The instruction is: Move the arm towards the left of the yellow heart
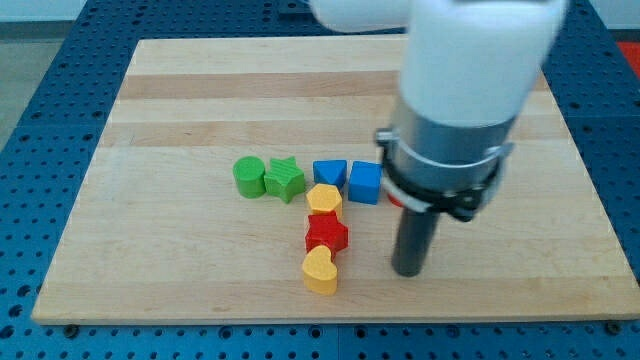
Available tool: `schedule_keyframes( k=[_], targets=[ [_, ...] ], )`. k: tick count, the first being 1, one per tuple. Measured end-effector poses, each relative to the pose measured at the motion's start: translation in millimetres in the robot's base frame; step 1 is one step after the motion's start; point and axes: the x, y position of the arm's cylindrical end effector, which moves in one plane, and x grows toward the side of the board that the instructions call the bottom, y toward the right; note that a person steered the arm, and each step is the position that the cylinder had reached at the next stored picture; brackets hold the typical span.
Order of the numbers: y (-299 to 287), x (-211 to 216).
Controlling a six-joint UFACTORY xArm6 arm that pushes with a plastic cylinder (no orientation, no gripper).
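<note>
The yellow heart (321, 270) lies near the view's bottom, at the lower end of a short column of blocks. Above it sits a red star (326, 234), and above that a yellow hexagon (324, 198). My tip (409, 271) rests on the board to the right of the yellow heart, about level with it and clearly apart from it. The rod rises into the large white and grey arm body (460, 110).
A row above the column holds a green cylinder (249, 176), a green star (285, 179), a blue triangle-like block (330, 172) and a blue cube (365, 182). A red block (393, 197) peeks out beside the arm. The wooden board (180, 250) lies on a blue perforated table.
</note>
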Motion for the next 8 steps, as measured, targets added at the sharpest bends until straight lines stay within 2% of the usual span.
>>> schedule_keyframes(
  k=[1, 2, 6, 7, 8],
  targets=[
    [-10, 33],
    [-22, 39],
    [-36, 40],
    [-87, 40],
    [-87, 40]
  ],
)
